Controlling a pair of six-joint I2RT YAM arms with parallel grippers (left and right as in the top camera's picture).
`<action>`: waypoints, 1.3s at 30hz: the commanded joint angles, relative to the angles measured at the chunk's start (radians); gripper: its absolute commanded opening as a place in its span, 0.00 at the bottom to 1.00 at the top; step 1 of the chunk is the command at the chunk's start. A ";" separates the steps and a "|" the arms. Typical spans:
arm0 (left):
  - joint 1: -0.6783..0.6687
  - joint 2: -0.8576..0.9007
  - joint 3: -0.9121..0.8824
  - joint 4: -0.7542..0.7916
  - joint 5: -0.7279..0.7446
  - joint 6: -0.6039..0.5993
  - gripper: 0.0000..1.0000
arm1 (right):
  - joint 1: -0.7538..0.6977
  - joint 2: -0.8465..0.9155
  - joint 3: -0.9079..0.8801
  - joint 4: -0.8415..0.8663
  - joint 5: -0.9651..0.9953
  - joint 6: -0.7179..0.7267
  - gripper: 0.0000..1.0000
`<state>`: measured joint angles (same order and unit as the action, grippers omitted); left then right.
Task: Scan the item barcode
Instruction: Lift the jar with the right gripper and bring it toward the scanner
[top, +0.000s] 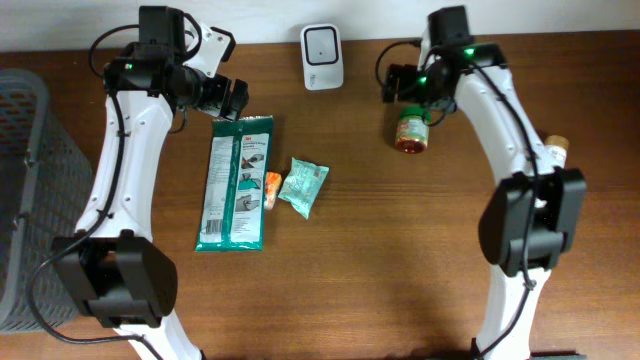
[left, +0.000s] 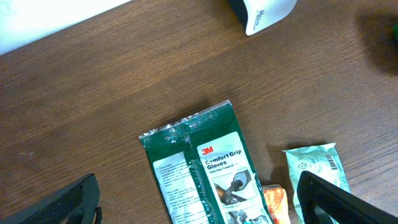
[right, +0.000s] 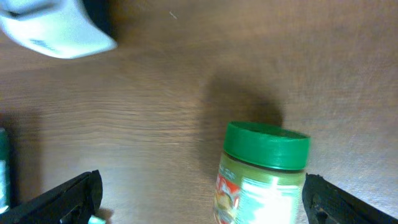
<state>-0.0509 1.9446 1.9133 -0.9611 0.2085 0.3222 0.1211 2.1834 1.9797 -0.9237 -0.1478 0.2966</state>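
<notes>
Now — right tool (right: 199, 190) wide, above jar (right: 264, 171).

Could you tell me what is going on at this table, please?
Two robot arms are set to scan barcodes. The right gripper stands open over a green-lidded jar near the white scanner, not gripping it. The left gripper hangs open above a glove pack, with a small packet beside it. Nothing is held.

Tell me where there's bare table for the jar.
Biggest bare patch: the table from the mint packet down to the near edge. A smaller gap lies between the scanner and the jar. Crowded: glove pack, orange item and mint packet bunch left of centre.
</notes>
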 joint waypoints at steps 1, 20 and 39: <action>0.006 -0.032 0.022 0.001 0.004 0.005 0.99 | 0.001 0.049 0.005 -0.011 0.082 0.087 0.98; 0.006 -0.032 0.022 0.001 0.004 0.005 0.99 | 0.010 0.195 0.005 -0.015 0.071 0.071 0.59; 0.006 -0.032 0.022 0.001 0.004 0.005 0.99 | 0.010 -0.081 0.029 -0.046 0.109 -0.033 0.42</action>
<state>-0.0509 1.9446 1.9133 -0.9607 0.2085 0.3222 0.1253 2.2990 1.9800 -0.9459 -0.0711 0.3050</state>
